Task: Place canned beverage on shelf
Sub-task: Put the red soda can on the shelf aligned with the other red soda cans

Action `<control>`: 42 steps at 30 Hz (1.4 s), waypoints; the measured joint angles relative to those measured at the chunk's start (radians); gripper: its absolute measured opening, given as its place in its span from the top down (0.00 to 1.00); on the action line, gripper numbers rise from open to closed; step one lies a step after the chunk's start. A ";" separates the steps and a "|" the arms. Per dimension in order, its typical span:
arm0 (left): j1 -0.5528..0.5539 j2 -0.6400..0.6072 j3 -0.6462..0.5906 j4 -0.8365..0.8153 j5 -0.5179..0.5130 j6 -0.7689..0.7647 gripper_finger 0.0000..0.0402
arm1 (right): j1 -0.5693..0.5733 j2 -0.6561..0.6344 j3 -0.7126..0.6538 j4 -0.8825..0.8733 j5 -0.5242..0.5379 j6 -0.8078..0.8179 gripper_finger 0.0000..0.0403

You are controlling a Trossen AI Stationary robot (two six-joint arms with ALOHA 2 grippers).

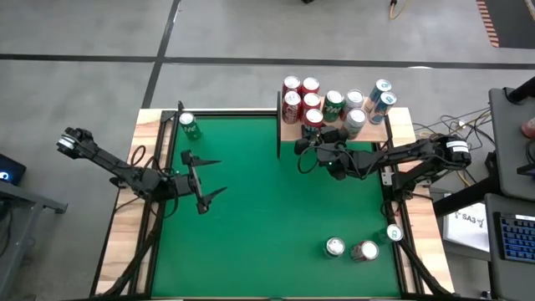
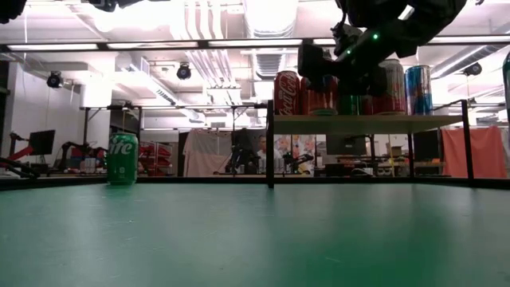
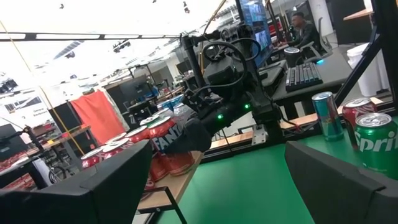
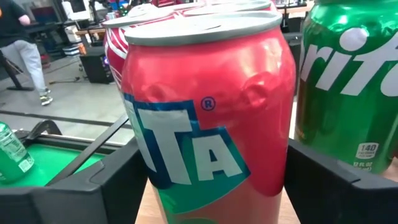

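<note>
A: What's nearest on my green felt tabletop [image 1: 251, 209]?

B: Three loose cans [image 1: 351, 249] at the near right; the left gripper [image 1: 205, 177] hovers over the felt, fingers spread.

A: And the red can [image 4: 208, 118]?

B: Upright, long axis vertical, on the shelf [image 1: 292, 132] at the far edge, between my right gripper [image 1: 313, 139] fingers, which aren't clamped. Workshop benches lie beyond

cans [image 1: 334, 104] stand on shelf [image 1: 378, 131], table's [image 1: 251, 217] far-right corner.
</note>
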 joint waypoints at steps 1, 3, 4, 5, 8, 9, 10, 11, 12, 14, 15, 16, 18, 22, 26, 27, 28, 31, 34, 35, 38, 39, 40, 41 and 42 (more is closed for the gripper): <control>0.001 0.000 0.000 0.000 0.000 0.000 0.12 | 0.000 0.000 0.000 -0.001 0.000 0.000 0.25; 0.002 0.000 0.000 0.000 0.000 0.000 0.12 | -0.002 0.000 0.000 -0.001 -0.001 -0.003 0.24; 0.003 0.000 0.000 0.000 0.000 0.000 0.12 | -0.004 0.000 0.000 -0.002 -0.001 -0.003 0.23; 0.004 0.000 0.000 0.000 0.000 0.000 0.12 | -0.004 0.000 0.000 -0.003 -0.001 -0.004 0.22; 0.006 0.000 -0.003 0.001 0.000 0.000 0.12 | -0.004 0.000 0.000 -0.004 -0.001 -0.008 0.19; 0.007 0.000 -0.004 0.001 0.000 0.000 0.12 | -0.004 0.000 0.000 -0.004 -0.001 -0.009 0.18; 0.007 0.000 -0.004 0.000 0.000 0.000 0.12 | -0.005 0.000 0.000 -0.004 -0.001 -0.010 0.17; 0.007 0.000 -0.005 0.001 0.000 0.000 0.12 | -0.005 0.000 0.000 -0.004 -0.001 -0.009 0.16; 0.007 0.000 -0.005 0.001 0.000 0.000 0.12 | -0.005 0.000 0.000 -0.004 -0.001 -0.010 0.15; 0.007 0.000 -0.005 0.001 0.000 0.000 0.12 | -0.004 0.000 0.000 -0.003 -0.001 -0.010 0.13; 0.007 0.000 -0.006 0.001 0.000 0.000 0.12 | -0.005 0.000 0.000 -0.003 -0.001 -0.010 0.13; 0.007 0.000 -0.006 0.001 0.000 0.000 0.12 | -0.005 0.000 0.000 -0.004 -0.001 -0.010 0.13; 0.007 0.000 -0.006 0.001 0.000 0.000 0.12 | -0.004 -0.001 0.000 -0.003 -0.001 -0.010 0.13; 0.007 0.000 -0.006 0.001 0.000 0.000 0.12 | -0.004 -0.009 0.000 -0.004 -0.001 -0.011 0.12; 0.007 0.000 -0.006 0.001 0.000 0.000 0.12 | -0.004 -0.026 0.000 -0.003 -0.004 -0.019 0.12; 0.007 0.000 -0.006 0.001 0.000 0.000 0.12 | -0.004 -0.030 0.000 -0.003 -0.004 -0.020 0.12; 0.007 0.000 -0.006 0.001 0.000 0.000 0.12 | -0.004 -0.035 0.000 -0.003 -0.004 -0.021 0.12; 0.007 0.000 -0.006 0.001 0.000 0.000 0.12 | -0.004 -0.051 0.000 -0.004 -0.004 -0.037 0.12; 0.007 0.000 -0.006 0.001 0.000 0.000 0.12 | -0.004 -0.060 0.000 0.006 -0.004 -0.060 0.12; 0.007 0.000 -0.006 0.001 0.000 0.000 0.12 | -0.004 -0.061 0.000 0.014 -0.004 -0.065 0.12; 0.007 0.000 -0.006 0.001 0.000 0.000 0.12 | -0.004 -0.063 0.000 0.032 -0.004 -0.072 0.12; 0.007 0.000 -0.006 0.001 0.000 0.000 0.12 | -0.004 -0.063 0.000 0.036 -0.004 -0.075 0.12; 0.007 0.000 -0.006 0.001 0.000 0.000 0.12 | -0.004 -0.063 0.000 0.040 -0.004 -0.083 0.12; 0.007 0.000 -0.006 0.001 0.000 0.000 0.12 | -0.004 -0.063 0.000 0.046 -0.005 -0.088 0.12; 0.007 0.000 -0.006 0.000 0.000 0.000 0.12 | -0.004 -0.063 0.000 0.052 -0.005 -0.095 0.12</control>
